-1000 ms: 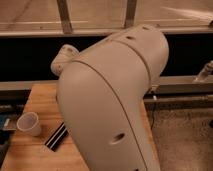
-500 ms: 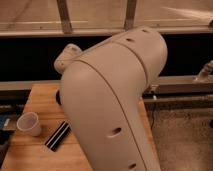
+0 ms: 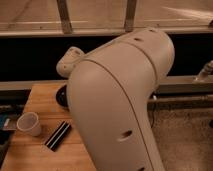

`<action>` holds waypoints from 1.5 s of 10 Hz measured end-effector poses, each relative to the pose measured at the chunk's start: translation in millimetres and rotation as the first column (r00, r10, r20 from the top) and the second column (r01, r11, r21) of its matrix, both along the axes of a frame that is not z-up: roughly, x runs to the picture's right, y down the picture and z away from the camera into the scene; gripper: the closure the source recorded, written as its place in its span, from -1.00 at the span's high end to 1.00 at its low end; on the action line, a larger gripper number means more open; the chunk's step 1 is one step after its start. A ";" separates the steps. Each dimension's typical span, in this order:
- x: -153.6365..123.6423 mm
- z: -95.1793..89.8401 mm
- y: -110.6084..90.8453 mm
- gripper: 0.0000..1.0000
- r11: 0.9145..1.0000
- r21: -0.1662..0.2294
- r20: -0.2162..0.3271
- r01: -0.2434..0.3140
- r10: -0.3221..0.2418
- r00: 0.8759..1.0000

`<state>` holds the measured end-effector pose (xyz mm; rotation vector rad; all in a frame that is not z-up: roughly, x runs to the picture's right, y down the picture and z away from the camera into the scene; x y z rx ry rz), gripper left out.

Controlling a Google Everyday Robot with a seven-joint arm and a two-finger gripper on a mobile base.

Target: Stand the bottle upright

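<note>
Beige arm (image 3: 117, 107): its big rounded shell fills the middle of the camera view and hides most of the counter behind it.
Counter (image 3: 30, 155): pale wood, showing only at the lower left, in front of a dark window band and a metal rail.
Cup (image 3: 29, 123): white, upright, near the counter's left edge.
Black bar (image 3: 58, 135): white stripes along it, lying flat and slanted just right of the cup, apart from it.
Dark round shape (image 3: 62, 96): sits on the counter at the arm's edge, partly covered; I cannot tell what it is.
Gripper: hidden behind the arm, somewhere out of my sight; its fingers are together.
Bottle: nowhere that I can see from here, so I cannot tell where it lies or whether it stands.
</note>
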<state>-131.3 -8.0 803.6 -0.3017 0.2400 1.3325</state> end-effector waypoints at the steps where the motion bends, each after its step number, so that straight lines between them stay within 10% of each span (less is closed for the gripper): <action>1: -0.5 -1.6 2.0 -1.00 1.000 0.002 0.001 0.000 0.000 1.000; 10: 16.5 -15.3 13.5 -0.95 0.999 0.010 0.003 -0.037 0.037 0.999; 15: 23.5 -20.4 20.4 0.02 0.998 0.006 -0.002 -0.056 0.056 0.998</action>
